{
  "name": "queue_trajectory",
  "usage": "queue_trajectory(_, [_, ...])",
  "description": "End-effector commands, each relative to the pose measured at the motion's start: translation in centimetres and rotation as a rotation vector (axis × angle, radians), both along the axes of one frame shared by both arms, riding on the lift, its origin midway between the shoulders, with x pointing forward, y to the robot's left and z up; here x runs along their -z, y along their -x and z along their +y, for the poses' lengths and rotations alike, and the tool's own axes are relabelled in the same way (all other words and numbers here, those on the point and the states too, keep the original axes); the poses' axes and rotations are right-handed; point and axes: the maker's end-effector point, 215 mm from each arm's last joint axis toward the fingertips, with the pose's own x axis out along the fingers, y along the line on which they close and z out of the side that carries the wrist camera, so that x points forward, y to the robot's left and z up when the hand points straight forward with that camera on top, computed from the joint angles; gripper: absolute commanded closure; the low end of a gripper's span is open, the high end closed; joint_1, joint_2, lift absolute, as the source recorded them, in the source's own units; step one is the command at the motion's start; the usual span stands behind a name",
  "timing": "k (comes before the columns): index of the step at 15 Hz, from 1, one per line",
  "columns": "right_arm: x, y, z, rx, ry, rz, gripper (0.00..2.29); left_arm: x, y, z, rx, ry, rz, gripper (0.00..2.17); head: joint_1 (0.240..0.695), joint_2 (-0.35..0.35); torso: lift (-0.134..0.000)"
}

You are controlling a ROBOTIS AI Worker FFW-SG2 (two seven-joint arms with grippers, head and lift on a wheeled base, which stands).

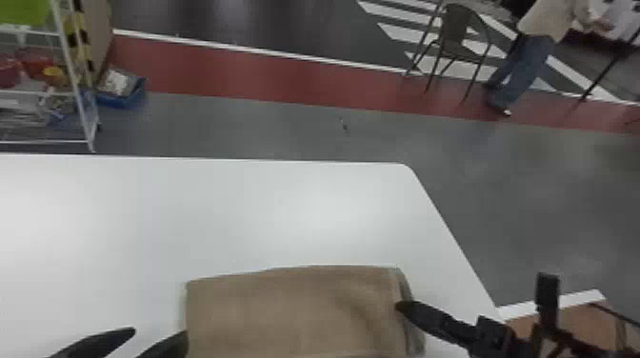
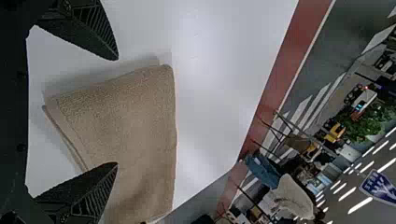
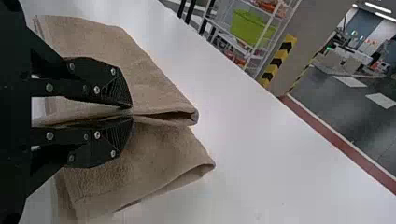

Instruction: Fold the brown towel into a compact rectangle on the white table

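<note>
The smooth white rectangular table (image 1: 238,214) gives me a soft gloss. Near its right edge I see the folded brown cloth towel (image 1: 290,309), matt and rough-napped. Past the far edge, the white open-shelved rack (image 1: 47,142) looks metal.

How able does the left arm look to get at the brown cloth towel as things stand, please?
Probably yes: its open black tool is close by the brown towel, with nothing between them.

Indoor hall with painted floor

Head view: grey floor (image 1: 266,126) crossed by a red band (image 1: 266,71); upper right, white stripes (image 1: 400,33) and a dark chair (image 1: 455,33); upper left, wire shelving (image 1: 71,62). Right wrist view: ceiling lights (image 3: 378,7), upper right. Left wrist view: probably leafy plants (image 2: 373,126), right side.
</note>
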Motion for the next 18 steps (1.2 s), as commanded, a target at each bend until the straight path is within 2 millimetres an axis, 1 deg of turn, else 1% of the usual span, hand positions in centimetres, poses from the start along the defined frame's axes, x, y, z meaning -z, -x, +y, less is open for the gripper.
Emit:
queue_trajectory(1, [1.7,1.3,-0.7,0.024,0.065,0.062,0.06,0.0,-0.2,0.2,-0.004,-0.008,-0.003,0.09,0.695,-0.35,-0.122])
queue_trajectory(2, [1.7,1.6,-1.5,0.04,0.106,0.06,0.06,0.2,-0.1,0.2,-0.004,-0.007,0.0,0.09,0.695,-0.35,-0.122])
queue_trajectory(3, [1.2,1.3,-2.4,0.053,0.14,0.032,0.06,0.3,-0.1,0.3,-0.004,-0.009,0.004,0.09,0.695,-0.35,-0.122])
queue_trajectory(5, [0.8,1.1,-3.5,0.073,0.157,0.013,0.06,0.5,-0.2,0.2,-0.005,-0.007,0.007,0.09,0.695,-0.35,-0.122])
queue_trajectory(7, [0.6,0.6,-4.5,0.085,0.182,-0.017,0.07,0.7,-0.2,0.2,-0.004,-0.005,0.013,0.09,0.695,-0.35,-0.122])
queue_trajectory(9, [0.5,-0.2,-5.3,0.086,0.192,-0.06,0.19,0.9,-0.2,0.2,-0.003,-0.002,0.015,0.09,0.695,-0.35,-0.122])
queue_trajectory(10, [0.4,-0.3,-4.8,0.077,0.165,-0.064,0.27,0.8,-0.2,0.1,-0.002,0.0,0.015,0.09,0.695,-0.35,-0.122])
queue_trajectory(11, [0.5,-0.2,-3.5,0.058,0.13,-0.057,0.28,0.9,-0.2,0.2,-0.003,-0.001,0.017,0.09,0.695,-0.35,-0.122])
queue_trajectory(13, [0.7,0.1,-1.9,0.032,0.099,-0.039,0.29,0.9,-0.3,0.2,-0.001,-0.004,0.014,0.09,0.695,-0.35,-0.122])
queue_trajectory(14, [0.8,0.3,-1.0,0.016,0.088,-0.025,0.35,0.8,-0.3,0.3,-0.002,-0.004,0.013,0.09,0.695,-0.35,-0.122])
queue_trajectory(16, [1.2,0.1,-0.5,0.008,0.093,-0.019,0.35,0.7,-0.3,0.1,0.001,-0.001,0.012,0.09,0.695,-0.35,-0.122])
queue_trajectory(18, [1.3,-0.2,-0.2,0.003,0.089,-0.014,0.41,0.7,-0.3,0.0,0.002,0.004,0.013,0.09,0.695,-0.35,-0.122])
